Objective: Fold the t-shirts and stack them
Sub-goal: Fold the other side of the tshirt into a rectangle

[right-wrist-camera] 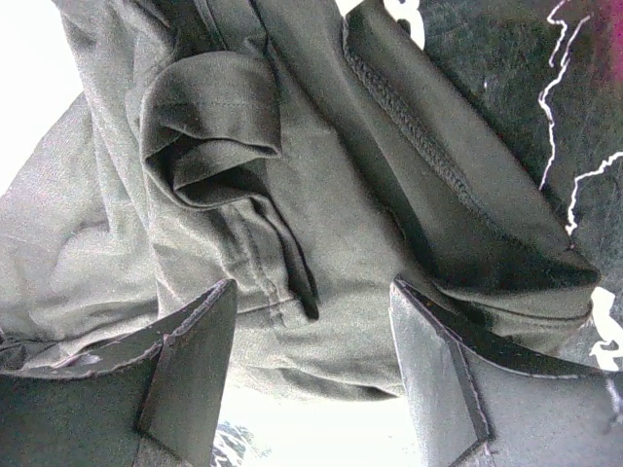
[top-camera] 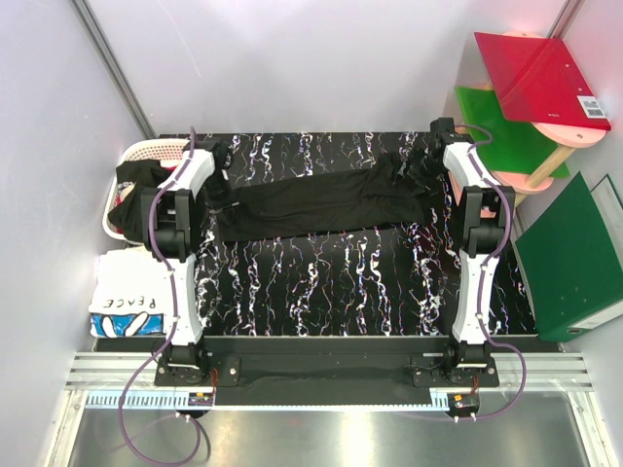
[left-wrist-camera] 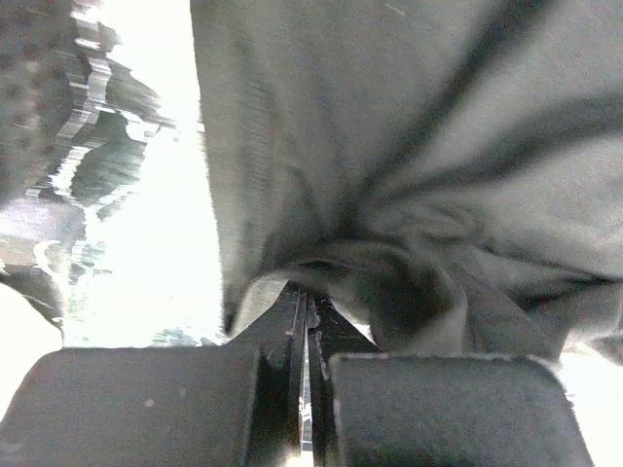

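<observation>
Right, the left pincer is pressed together on a bunched fold of the black t-shirt, and the wrist view shows the cloth gathered tight just ahead of its tips. From that pinch the shirt stretches away over the marbled table as a long, creased band, all the way across to the right pincer. Over there the jaws stand spread wide. A hemmed sleeve and a stitched edge lie in the gap and just beyond the fingers, draped rather than squeezed. Whether the fabric touches their inner faces, I can't tell. On the outer side of the left pincer, close by, the white basket holds a dark heap of clothing. Back from it towards that arm's base lies the folded white shirt lettered PEACE, flat at the table's edge
</observation>
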### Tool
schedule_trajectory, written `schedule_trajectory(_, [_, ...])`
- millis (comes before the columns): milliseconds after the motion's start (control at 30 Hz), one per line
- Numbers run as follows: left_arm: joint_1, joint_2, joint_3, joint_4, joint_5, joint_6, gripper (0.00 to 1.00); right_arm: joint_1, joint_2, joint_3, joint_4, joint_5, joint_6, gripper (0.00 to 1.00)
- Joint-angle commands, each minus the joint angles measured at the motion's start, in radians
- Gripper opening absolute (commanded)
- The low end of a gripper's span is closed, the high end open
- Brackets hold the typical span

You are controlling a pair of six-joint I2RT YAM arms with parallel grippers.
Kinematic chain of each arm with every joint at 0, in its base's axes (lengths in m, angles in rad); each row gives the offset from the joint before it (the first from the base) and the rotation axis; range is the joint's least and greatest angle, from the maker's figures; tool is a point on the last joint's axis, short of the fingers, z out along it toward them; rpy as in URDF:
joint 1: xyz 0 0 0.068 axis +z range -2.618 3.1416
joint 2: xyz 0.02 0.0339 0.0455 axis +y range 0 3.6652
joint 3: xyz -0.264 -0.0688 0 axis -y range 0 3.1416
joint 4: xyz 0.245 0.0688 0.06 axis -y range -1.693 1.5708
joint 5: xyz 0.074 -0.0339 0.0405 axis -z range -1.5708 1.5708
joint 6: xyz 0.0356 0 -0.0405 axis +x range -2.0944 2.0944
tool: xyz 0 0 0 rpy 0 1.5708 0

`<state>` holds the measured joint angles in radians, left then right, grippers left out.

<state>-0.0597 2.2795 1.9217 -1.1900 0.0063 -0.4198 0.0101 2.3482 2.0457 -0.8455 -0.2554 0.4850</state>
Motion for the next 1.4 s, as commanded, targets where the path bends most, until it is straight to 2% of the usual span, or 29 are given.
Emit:
schedule_trajectory(0, [0.017,-0.045,0.013,0.009,0.001,-0.031,0.0,-0.004,0.022,0.06,-0.027,-0.022,-0.022,0.71])
schedule_trajectory(267, [0.06,-0.025,-0.01,0.026,-0.003,-0.093,0.0,-0.004,0.033,0.077,-0.053,-0.013,-0.037,0.72])
schedule_trajectory(400, [0.06,-0.07,-0.009,0.024,-0.003,-0.094,0.0,-0.005,0.019,0.073,-0.061,-0.016,-0.045,0.72])
schedule_trajectory(467, [0.058,-0.093,-0.001,0.024,-0.028,-0.085,0.0,-0.004,0.013,0.068,-0.061,-0.031,-0.045,0.72])
schedule_trajectory(667, [0.06,-0.173,0.022,0.023,0.014,-0.062,0.0,-0.005,0.025,0.048,-0.061,-0.103,-0.03,0.7])
schedule_trajectory(933, [0.06,-0.155,0.02,0.021,0.041,-0.048,0.0,-0.005,0.092,0.091,-0.03,-0.182,0.017,0.69])
schedule_trajectory(1100, [0.058,-0.155,0.02,0.021,0.029,-0.033,0.0,0.013,0.135,0.149,-0.027,-0.205,0.027,0.46])
schedule_trajectory(1167, [0.06,-0.152,0.016,0.021,0.027,-0.028,0.0,0.017,0.16,0.166,-0.027,-0.212,0.035,0.31])
schedule_trajectory(1200, [0.058,-0.15,0.016,0.021,0.029,-0.024,0.0,0.024,0.163,0.177,-0.029,-0.214,0.044,0.13])
schedule_trajectory(1267, [0.06,-0.147,0.013,0.018,0.029,-0.019,0.0,0.03,0.157,0.183,-0.027,-0.206,0.049,0.0])
schedule_trajectory(1367, [0.06,-0.146,0.003,0.02,0.029,-0.016,0.0,0.041,0.12,0.186,-0.026,-0.189,0.05,0.0])
